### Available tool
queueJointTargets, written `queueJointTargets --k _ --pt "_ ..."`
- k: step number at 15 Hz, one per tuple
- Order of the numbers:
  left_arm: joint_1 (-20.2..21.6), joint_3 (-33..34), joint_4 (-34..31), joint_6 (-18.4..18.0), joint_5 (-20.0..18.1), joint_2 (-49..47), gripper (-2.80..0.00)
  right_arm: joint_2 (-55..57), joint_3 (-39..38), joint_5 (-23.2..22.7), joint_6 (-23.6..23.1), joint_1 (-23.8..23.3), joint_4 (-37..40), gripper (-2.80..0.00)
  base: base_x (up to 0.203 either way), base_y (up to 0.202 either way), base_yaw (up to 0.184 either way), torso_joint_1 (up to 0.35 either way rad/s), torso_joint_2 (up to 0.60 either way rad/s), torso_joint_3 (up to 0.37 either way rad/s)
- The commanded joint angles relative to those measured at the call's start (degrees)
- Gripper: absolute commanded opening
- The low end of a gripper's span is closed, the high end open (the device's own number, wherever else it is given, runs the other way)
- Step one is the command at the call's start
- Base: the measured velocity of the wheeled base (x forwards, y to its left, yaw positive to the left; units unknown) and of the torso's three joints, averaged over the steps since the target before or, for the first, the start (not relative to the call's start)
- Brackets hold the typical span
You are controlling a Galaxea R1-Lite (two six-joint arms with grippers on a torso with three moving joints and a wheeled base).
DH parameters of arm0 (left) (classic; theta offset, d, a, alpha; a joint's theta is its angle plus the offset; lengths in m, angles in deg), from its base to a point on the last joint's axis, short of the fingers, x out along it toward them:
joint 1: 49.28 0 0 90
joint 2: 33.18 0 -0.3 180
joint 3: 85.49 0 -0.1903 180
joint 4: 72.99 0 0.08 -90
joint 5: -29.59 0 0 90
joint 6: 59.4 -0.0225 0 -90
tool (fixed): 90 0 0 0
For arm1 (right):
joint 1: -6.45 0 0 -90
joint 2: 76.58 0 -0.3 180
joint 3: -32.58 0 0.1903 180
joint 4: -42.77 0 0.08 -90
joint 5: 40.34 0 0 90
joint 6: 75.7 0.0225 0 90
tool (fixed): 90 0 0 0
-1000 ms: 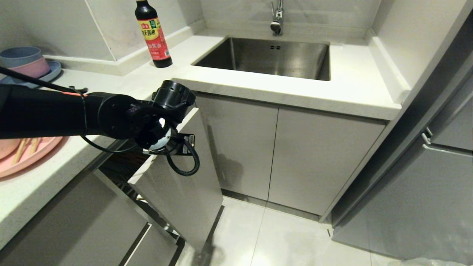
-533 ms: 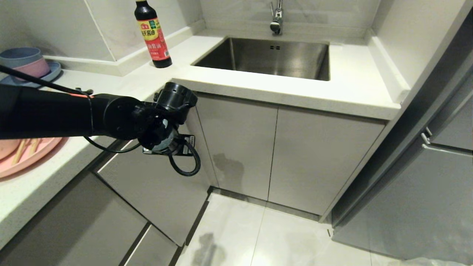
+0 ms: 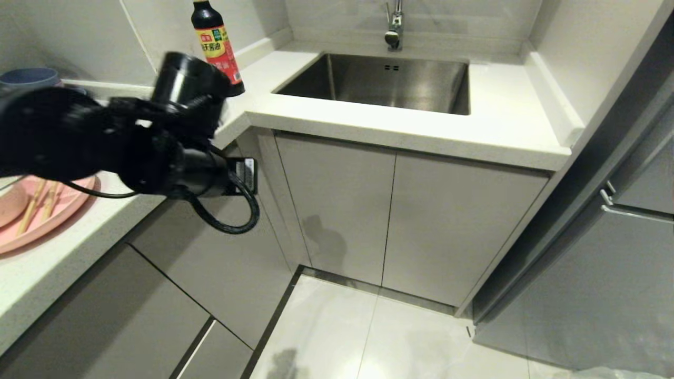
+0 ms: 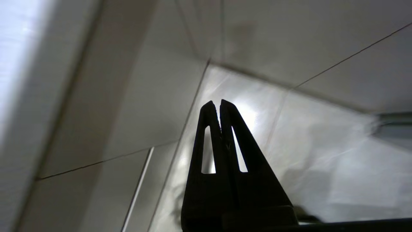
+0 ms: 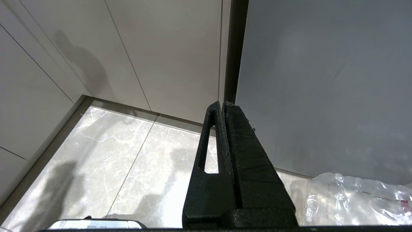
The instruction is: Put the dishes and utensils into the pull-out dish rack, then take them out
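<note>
Left arm (image 3: pixel 105 142) was up at counter height on the left, wrist over the counter edge just in front of the sauce bottle (image 3: pixel 215 45). Left gripper (image 4: pixel 220 104) was fully closed, fingers pressed together, holding nothing; it pointed down toward the floor tiles (image 4: pixel 322 154) and cabinet fronts (image 4: pixel 128 96).

Right gripper (image 5: pixel 222 104) was held well above the floor, also pinched closed and empty, aimed at the corner where the cabinet doors (image 5: pixel 167 48) meet a grey panel (image 5: pixel 322 80). Crumpled clear plastic (image 5: pixel 351 196) lay on the floor by the panel.

Rack was not visible: the cabinet front (image 3: pixel 210 263) below the left counter sat flush and closed.

Pink plate (image 3: pixel 45 213) was on the left counter (image 3: pixel 63 263), partly behind the arm, with the chopsticks (image 3: pixel 31 208) lying on it. Couldn't pick out the spoon or the white bowl. A blue bowl (image 3: pixel 29 76) showed at the back left, mostly hidden by the arm.

Sink (image 3: pixel 379 81) and tap (image 3: pixel 394 26) sat at the back centre.
</note>
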State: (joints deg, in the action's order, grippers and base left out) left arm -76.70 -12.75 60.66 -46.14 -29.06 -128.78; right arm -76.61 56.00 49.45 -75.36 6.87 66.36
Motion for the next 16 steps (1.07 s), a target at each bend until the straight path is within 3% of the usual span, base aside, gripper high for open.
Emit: queueJointTargets --k 1,3,5,8,11,13,14,16 --pt "0.17 0.79 -0.20 -0.35 -2.83 13.82 -2.80 -0.02 0.03 -0.01 0.01 0.02 0.02 -2.80 0.000 0.000 0.000 0.000 0.00 0.000" --pt "1.76 3.36 -0.28 -4.13 -7.08 24.39 -2.80 0.01 0.03 -0.02 0.01 0.02 0.03 -2.80 0.000 0.000 0.000 0.000 0.00 0.000" --pt "6.72 8.33 -0.25 -8.37 -12.96 36.09 -2.80 0.02 0.04 0.01 0.01 0.00 0.01 -2.80 0.000 0.000 0.000 0.000 0.00 0.000" --pt "12.43 20.93 0.62 -11.93 -19.59 55.04 -2.80 0.02 0.04 -0.06 0.01 0.02 0.03 -2.80 0.000 0.000 0.000 0.000 0.00 0.000" --pt "16.54 41.60 5.77 -15.53 -21.95 73.12 -2.80 0.02 0.03 0.03 0.01 0.02 -0.04 -2.80 0.000 0.000 0.000 0.000 0.00 0.000" --pt "18.35 54.40 12.78 -16.05 -20.27 77.38 -2.80 -0.01 0.00 -0.02 0.01 0.02 0.02 -2.80 0.000 0.000 0.000 0.000 0.00 0.000" --pt "19.57 59.46 15.73 -16.36 -20.51 78.07 -2.80 0.02 -0.02 -0.02 0.01 0.02 -0.01 -2.80 0.000 0.000 0.000 0.000 0.00 0.000" --pt "24.88 63.56 17.77 -16.91 -25.05 80.75 -2.80 -0.06 0.03 -0.05 0.01 0.02 0.01 -2.80 0.000 0.000 0.000 0.000 0.00 0.000"
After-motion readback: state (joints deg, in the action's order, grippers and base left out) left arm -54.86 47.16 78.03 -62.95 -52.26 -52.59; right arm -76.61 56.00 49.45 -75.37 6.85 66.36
